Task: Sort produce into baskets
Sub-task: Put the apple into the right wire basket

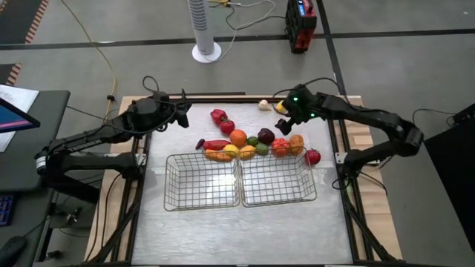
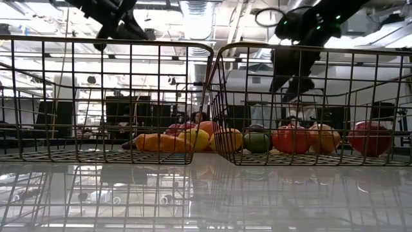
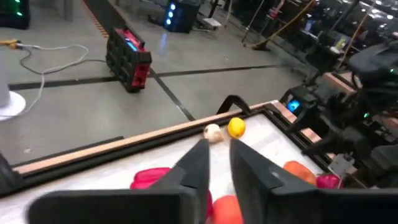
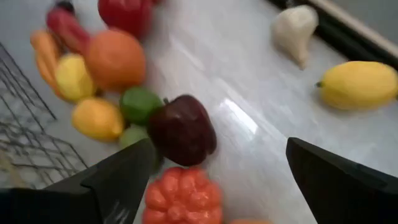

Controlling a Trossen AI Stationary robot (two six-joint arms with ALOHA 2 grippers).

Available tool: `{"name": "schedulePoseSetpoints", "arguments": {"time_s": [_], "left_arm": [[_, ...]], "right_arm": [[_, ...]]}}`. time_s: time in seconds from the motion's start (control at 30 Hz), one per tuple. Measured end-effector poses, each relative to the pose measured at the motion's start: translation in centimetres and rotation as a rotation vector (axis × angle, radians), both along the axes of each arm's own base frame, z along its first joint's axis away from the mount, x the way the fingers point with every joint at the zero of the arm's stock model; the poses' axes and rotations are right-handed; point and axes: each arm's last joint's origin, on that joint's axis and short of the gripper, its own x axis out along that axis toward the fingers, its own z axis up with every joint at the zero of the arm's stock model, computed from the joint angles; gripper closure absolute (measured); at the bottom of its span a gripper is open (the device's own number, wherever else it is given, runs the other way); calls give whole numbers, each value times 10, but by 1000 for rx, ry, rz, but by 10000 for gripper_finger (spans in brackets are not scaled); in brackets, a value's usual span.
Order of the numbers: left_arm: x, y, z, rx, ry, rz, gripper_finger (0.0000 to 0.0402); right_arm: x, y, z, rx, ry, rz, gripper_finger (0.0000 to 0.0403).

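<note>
No brand or writing on anything here is readable from where I stand.

The two wire baskets (image 1: 202,180) sit side by side at the middle of the bench (image 1: 245,230), their long sides running across it, both with nothing in them. The produce (image 1: 252,142) lies in a loose band just behind the baskets' far rims: a long red pepper (image 1: 215,144) and an orange carrot (image 1: 216,156) lie roughly across the bench, near an orange (image 1: 238,137), a dark maroon fruit (image 4: 181,129) and a ribbed orange pumpkin (image 4: 181,195). A red apple (image 1: 313,156) rests just outside the right basket's far corner. Well apart at the far edge lie a whitish garlic bulb (image 4: 293,28) and a lemon (image 4: 357,84), the lemon's long axis roughly along that edge.

The right pincer (image 4: 214,180) hangs above the pile with its fingers spread wide, the maroon fruit and pumpkin showing between them, holding nothing. The left pincer (image 3: 216,168) is raised over the far left of the bench, its fingers only a narrow slit apart and empty
</note>
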Motion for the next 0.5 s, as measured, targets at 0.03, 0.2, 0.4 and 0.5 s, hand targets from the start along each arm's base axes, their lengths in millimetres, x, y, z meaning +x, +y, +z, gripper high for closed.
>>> {"name": "schedulePoseSetpoints", "arguments": {"time_s": [0.03,0.2,0.4,0.5], "left_arm": [[-1,0,1,1,7,11,324],[-4,0,10,18,-2,54,244],[-6,-1,19,33,-25,72,170],[-6,-1,21,31,-32,58,151]], "right_arm": [[4,-1,-3,-6,20,28,10],[24,0,-8,-70,70,186,11],[45,-3,-21,-106,59,331,5],[54,-6,-31,-98,60,355,5]]}}
